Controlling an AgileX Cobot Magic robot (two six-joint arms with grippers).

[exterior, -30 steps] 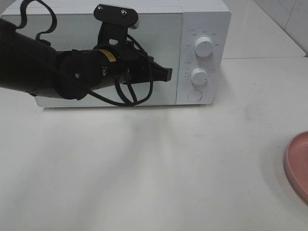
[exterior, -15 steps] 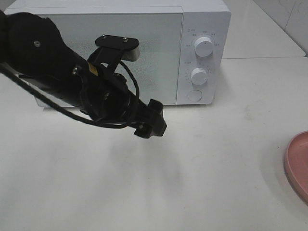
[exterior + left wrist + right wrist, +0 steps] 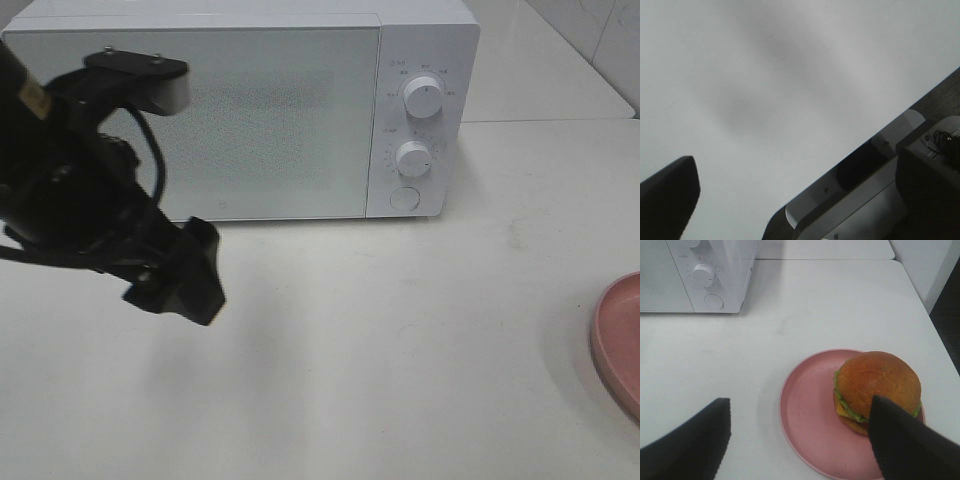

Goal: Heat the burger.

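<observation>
The burger [image 3: 876, 382], with a golden-brown bun, green lettuce and yellow cheese, sits on a pink plate [image 3: 805, 415] in the right wrist view. My right gripper [image 3: 800, 401] is open and empty, hovering over the plate with one finger in front of the burger's edge. In the high view only the plate's rim [image 3: 615, 340] shows at the right edge, and the burger is out of view. My left gripper [image 3: 180, 275] hangs over the table front-left of the white microwave [image 3: 270, 110], holding nothing. Both fingers show in its wrist view.
The microwave's door is closed, and two knobs [image 3: 424, 97] and a round button [image 3: 404, 198] are on its right panel. It also shows in the right wrist view [image 3: 670, 275]. The table edge [image 3: 860, 155] runs close by the left gripper.
My left arm has swung away from the microwave door, down and to the left, over the table's front left. The microwave and the plate have not moved.
</observation>
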